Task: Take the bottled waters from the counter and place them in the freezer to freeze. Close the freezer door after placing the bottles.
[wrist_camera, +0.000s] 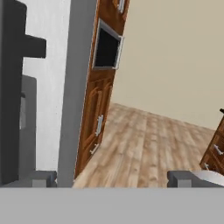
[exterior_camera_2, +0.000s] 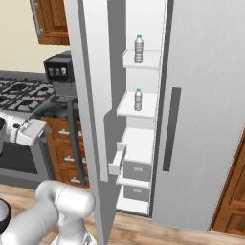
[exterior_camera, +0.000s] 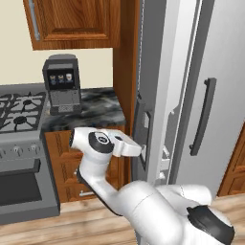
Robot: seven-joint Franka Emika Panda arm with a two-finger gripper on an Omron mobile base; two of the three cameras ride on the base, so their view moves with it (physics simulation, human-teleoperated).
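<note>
Both water bottles (exterior_camera_2: 139,49) (exterior_camera_2: 138,99) shelved in freezer (exterior_camera_2: 141,143); only door (exterior_camera_2: 91,95) left, beside end effector (wrist_camera: 113,178), fingers apart, empty.

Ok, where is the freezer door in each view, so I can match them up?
Left base view: the freezer door stands open, seen almost edge-on, just right of centre.
Right base view: the tall panel left of centre, its white inner lining facing right.
Hand view: the grey slab on the left.
Shared landmark, both base views: the coffee machine.
</note>
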